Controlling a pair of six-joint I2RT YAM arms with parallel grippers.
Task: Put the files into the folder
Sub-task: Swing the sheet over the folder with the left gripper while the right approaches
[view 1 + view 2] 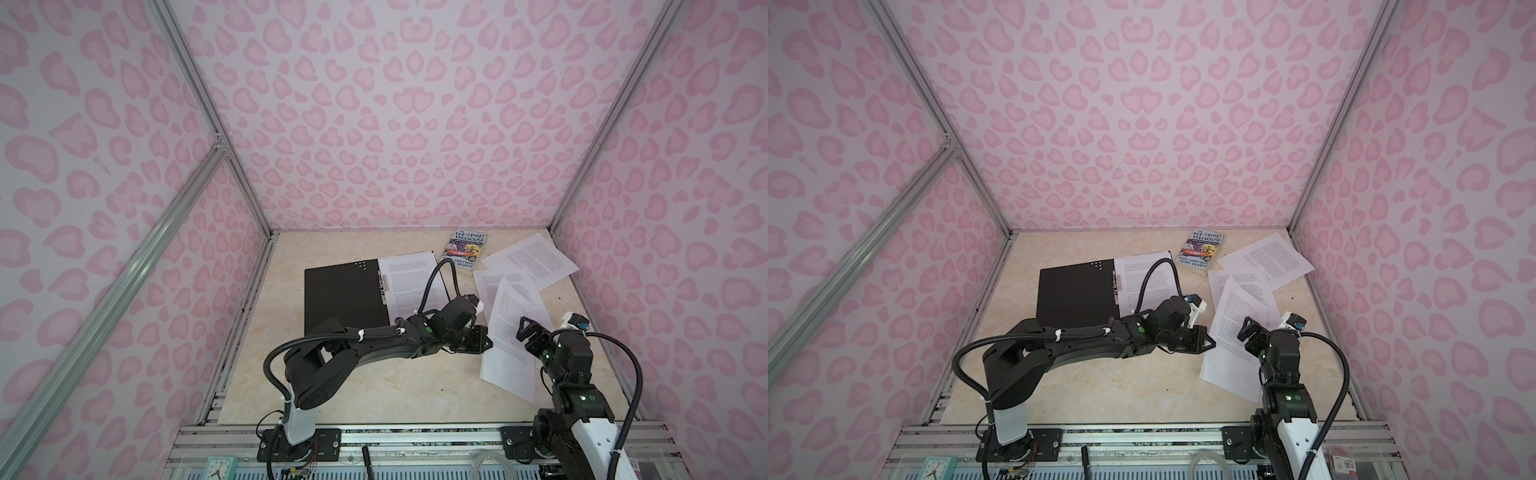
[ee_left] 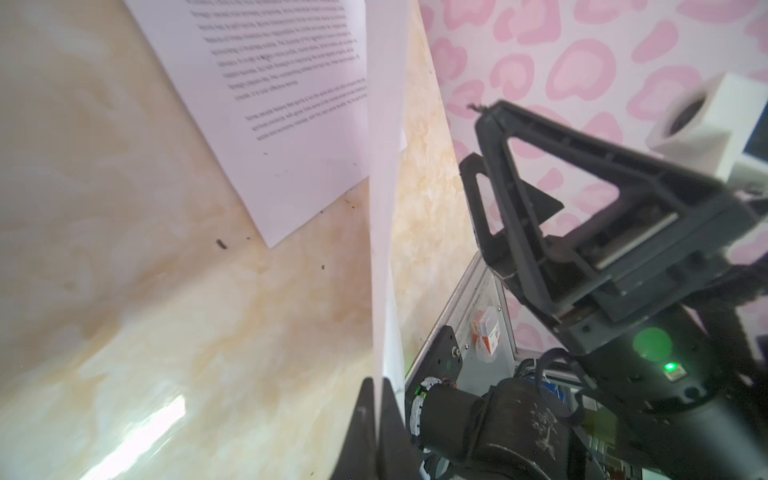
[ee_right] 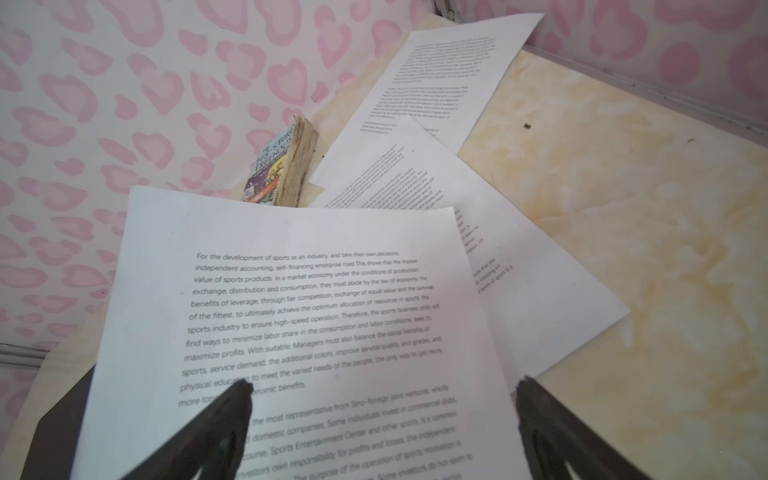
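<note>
The folder (image 1: 345, 295) (image 1: 1077, 293) lies open at the left, black inside, with a clip along its spine. One of the files (image 1: 411, 282) rests on its right half. Further files (image 1: 532, 259) (image 1: 505, 286) lie spread at the right. My left gripper (image 1: 487, 341) (image 1: 1209, 343) (image 2: 380, 395) is shut on the left edge of the nearest sheet (image 1: 511, 349) (image 2: 386, 208) (image 3: 311, 311), which is raised on that side. My right gripper (image 1: 525, 328) (image 1: 1248, 328) (image 3: 382, 395) hovers open just above the same sheet, with nothing between its fingers.
A paperback book (image 1: 467, 251) (image 3: 282, 170) lies at the back, between the folder and the loose sheets. Pink patterned walls close in the left, back and right sides. On the front rail are a clock (image 1: 218, 467), a pen (image 1: 368, 457) and a tape roll (image 1: 490, 461).
</note>
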